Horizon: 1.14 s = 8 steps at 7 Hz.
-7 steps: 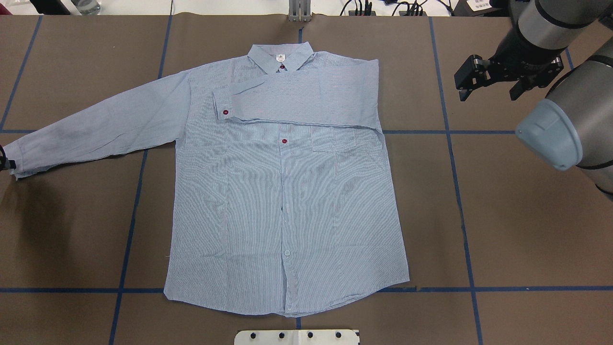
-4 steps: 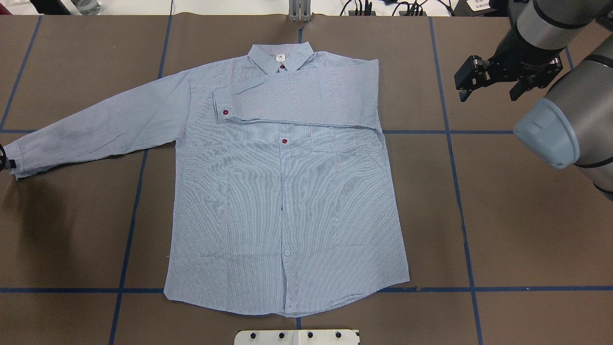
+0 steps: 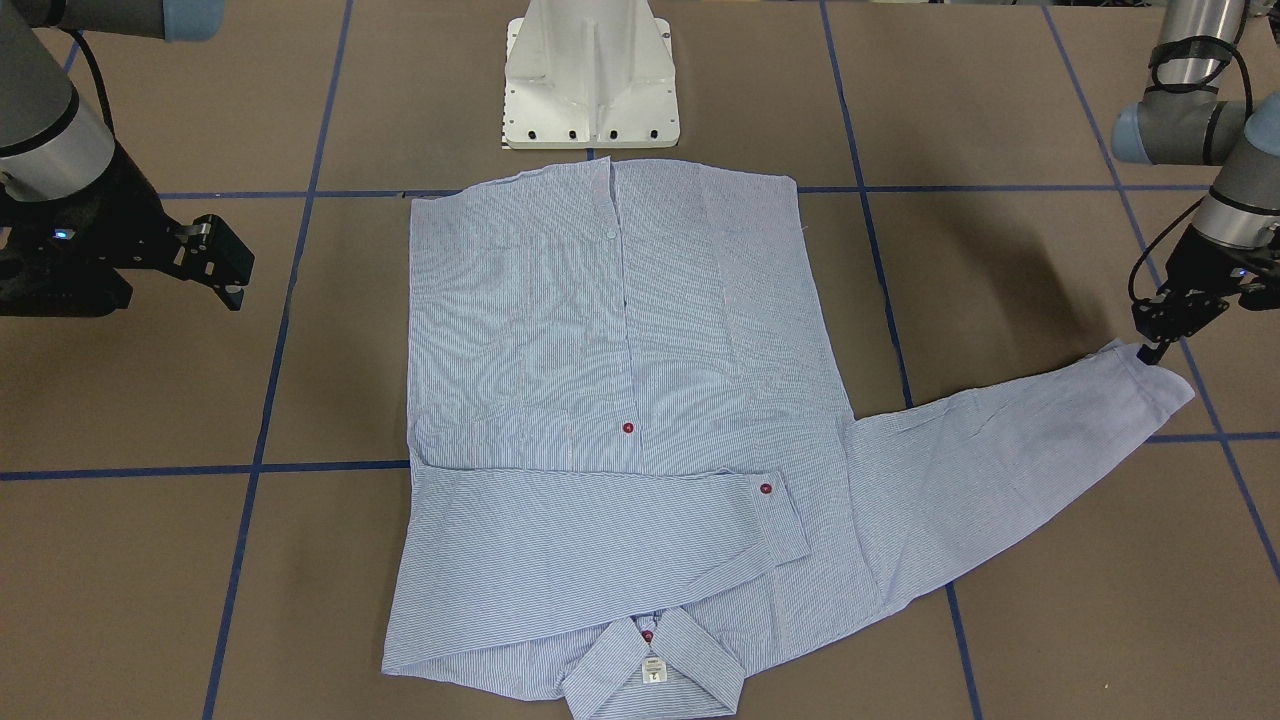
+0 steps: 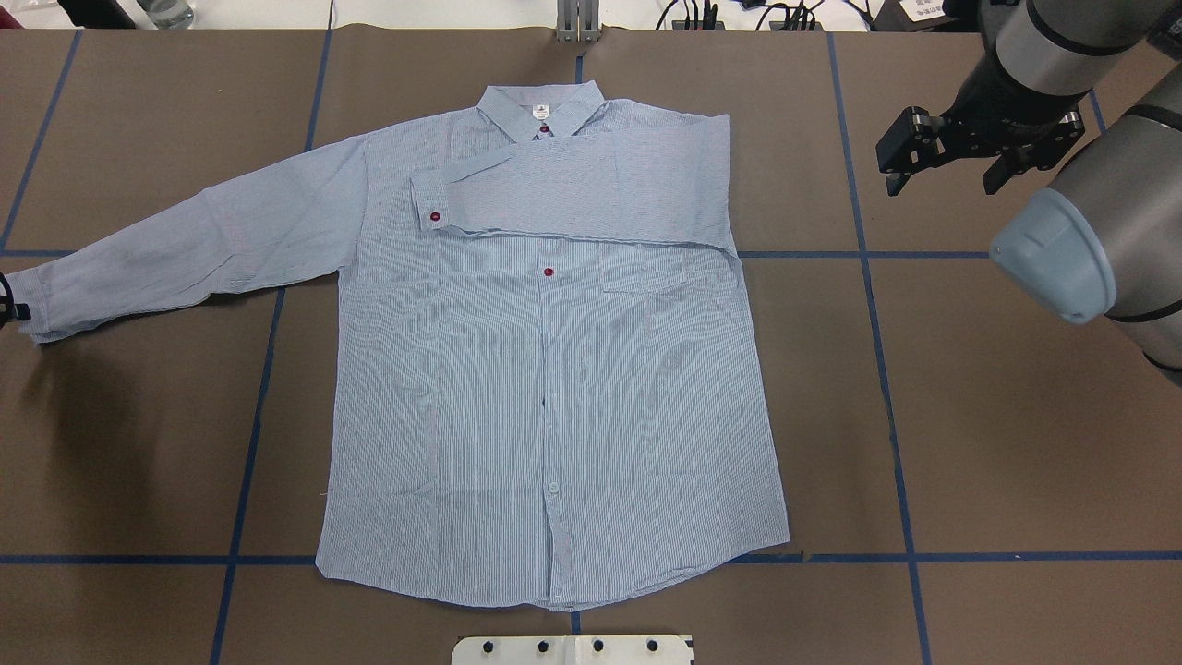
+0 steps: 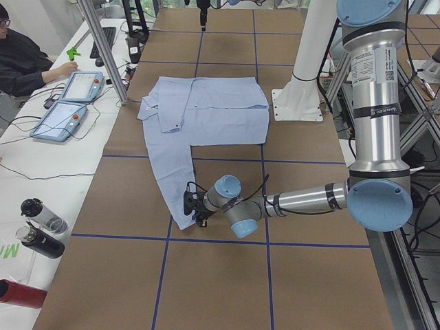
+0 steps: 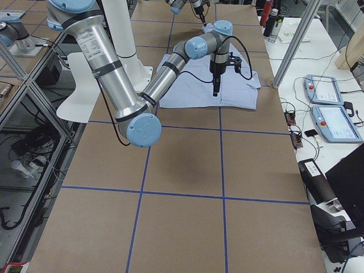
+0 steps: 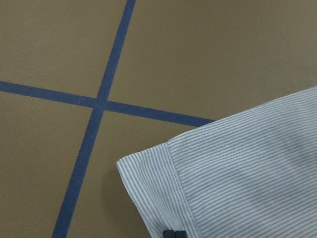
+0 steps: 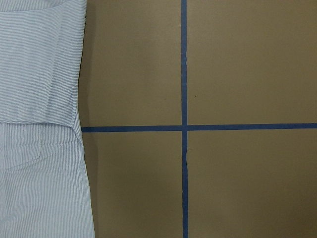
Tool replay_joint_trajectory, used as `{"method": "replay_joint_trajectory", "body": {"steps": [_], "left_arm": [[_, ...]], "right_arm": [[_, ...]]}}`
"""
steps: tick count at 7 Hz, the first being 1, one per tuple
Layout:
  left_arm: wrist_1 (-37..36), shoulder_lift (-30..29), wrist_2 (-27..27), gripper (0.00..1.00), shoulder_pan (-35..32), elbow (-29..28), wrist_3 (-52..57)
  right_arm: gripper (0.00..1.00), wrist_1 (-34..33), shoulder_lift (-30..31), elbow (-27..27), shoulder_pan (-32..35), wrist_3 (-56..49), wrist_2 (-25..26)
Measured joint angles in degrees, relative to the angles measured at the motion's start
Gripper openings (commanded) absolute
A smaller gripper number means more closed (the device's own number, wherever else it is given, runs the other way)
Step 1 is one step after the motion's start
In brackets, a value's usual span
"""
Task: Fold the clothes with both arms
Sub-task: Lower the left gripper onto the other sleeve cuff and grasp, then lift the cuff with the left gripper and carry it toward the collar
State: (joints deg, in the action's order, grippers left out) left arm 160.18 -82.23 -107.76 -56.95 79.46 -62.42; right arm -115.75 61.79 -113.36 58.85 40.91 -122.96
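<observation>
The striped shirt lies flat and face up on the brown table, collar at the far side. One sleeve is folded across the chest. The other sleeve stretches out to the left. My left gripper is at that sleeve's cuff, and the left wrist view shows its fingertips together on the cuff's edge. My right gripper is open and holds nothing. It hangs over bare table to the right of the shirt's shoulder; the right wrist view shows the shirt's edge.
Blue tape lines grid the table. The white pedestal base stands at the near edge, by the shirt's hem. A metal post stands at the far edge. A person, pendants and bottles occupy the side table.
The outstretched sleeve's cuff end has shifted slightly toward the shirt's body and a small crease has formed in the sleeve. The right gripper has drifted a little; it stays open.
</observation>
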Motion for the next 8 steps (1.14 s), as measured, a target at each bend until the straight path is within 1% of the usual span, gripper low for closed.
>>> {"method": "replay_joint_trajectory", "body": {"steps": [1,2,3,4,5,6,7,8], "left_arm": [[-0.55,0.09,-1.03,0.0,-0.18,1.98,0.07],[-2.62,-0.08,-2.91,0.0,-0.75,4.73,0.1],[-7.53,-0.58,-4.67,0.0,-1.58,9.1,0.1],[-15.66,-1.9,-5.95,0.0,-2.25,15.0,0.09],[-25.52,-4.77,-6.54,0.0,-2.57,20.97,0.03],[-34.99,-8.97,-6.74,0.0,-2.64,25.37,-0.13],[-43.77,-14.92,-6.81,0.0,-2.62,27.89,-0.4],[-50.82,-21.2,-6.86,0.0,-2.54,28.7,-0.58]], "right_arm": [[1.0,0.0,0.01,-0.07,0.11,-0.02,0.0],[1.0,0.0,0.1,-0.18,0.24,-0.03,-0.02],[1.0,-0.02,0.28,-0.29,0.3,-0.02,-0.06],[1.0,-0.04,0.69,-0.39,0.3,0.0,-0.08],[1.0,-0.02,1.4,-0.58,0.33,-0.12,-0.08],[1.0,-0.01,2.12,-0.93,0.44,-0.47,-0.09],[1.0,0.0,2.66,-1.26,0.78,-1.3,-0.15],[1.0,-0.05,2.97,-1.37,1.68,-3.36,-0.32]]}}
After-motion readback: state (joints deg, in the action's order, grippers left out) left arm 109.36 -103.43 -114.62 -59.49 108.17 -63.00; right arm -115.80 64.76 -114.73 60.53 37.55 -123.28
